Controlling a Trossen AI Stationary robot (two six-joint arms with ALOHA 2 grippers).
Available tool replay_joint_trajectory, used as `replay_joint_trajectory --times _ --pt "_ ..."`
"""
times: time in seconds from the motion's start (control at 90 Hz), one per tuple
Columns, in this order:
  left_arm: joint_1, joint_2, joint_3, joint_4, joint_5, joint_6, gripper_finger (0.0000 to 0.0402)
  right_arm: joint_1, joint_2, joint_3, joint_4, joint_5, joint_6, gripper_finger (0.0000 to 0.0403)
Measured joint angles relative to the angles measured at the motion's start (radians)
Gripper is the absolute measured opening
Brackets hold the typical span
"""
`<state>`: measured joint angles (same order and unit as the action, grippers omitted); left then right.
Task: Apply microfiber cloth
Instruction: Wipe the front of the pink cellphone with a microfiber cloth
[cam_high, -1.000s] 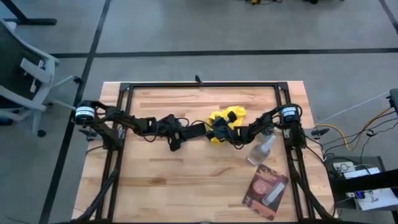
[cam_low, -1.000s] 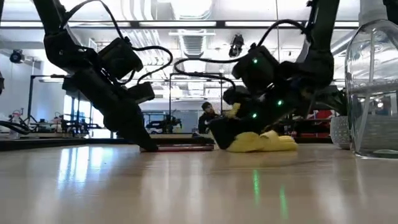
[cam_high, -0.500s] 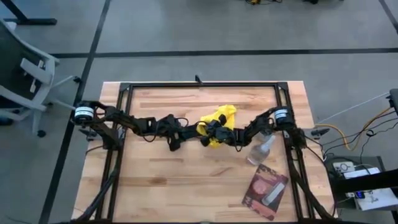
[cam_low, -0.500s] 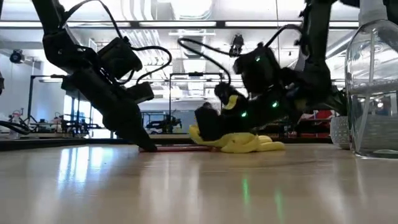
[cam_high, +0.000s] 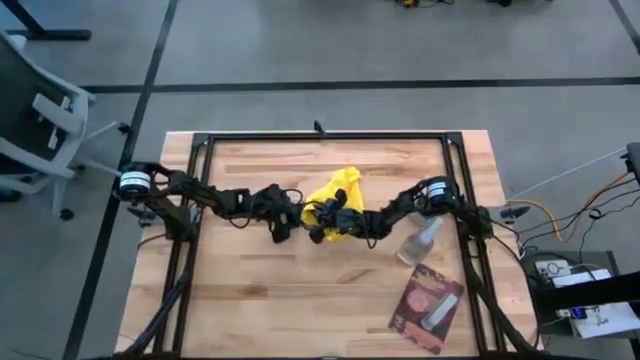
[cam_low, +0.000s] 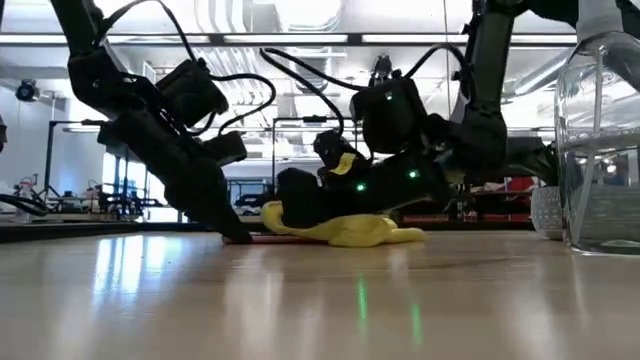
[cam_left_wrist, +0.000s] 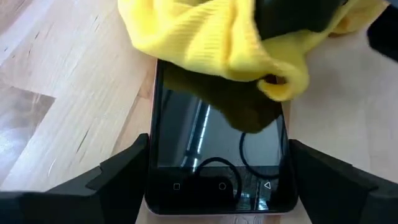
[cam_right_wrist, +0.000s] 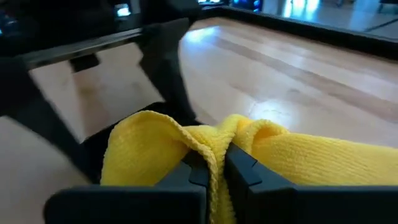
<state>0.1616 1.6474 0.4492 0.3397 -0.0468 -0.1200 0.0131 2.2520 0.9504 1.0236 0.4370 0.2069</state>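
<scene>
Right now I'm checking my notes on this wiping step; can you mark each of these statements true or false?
1. The right gripper pinches the yellow cloth. True.
2. A phone lies flat between the left gripper's fingers. True.
3. The cloth covers the whole phone. False: only one end is covered.
4. The spray bottle lies on the pink packet. False: it lies beside it on the table.

No legible text, label, brand or number is shown; only small unlettered navigation icons are seen on the phone (cam_left_wrist: 217, 155).
</scene>
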Motion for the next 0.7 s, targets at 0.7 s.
replay_joint_trajectory --times 0.7 --pt "0.000 0.000 0.000 0.006 -0.006 -0.012 0.0326 -0.017 -0.130 -0.184 -0.126 0.347 0.007 0.0000"
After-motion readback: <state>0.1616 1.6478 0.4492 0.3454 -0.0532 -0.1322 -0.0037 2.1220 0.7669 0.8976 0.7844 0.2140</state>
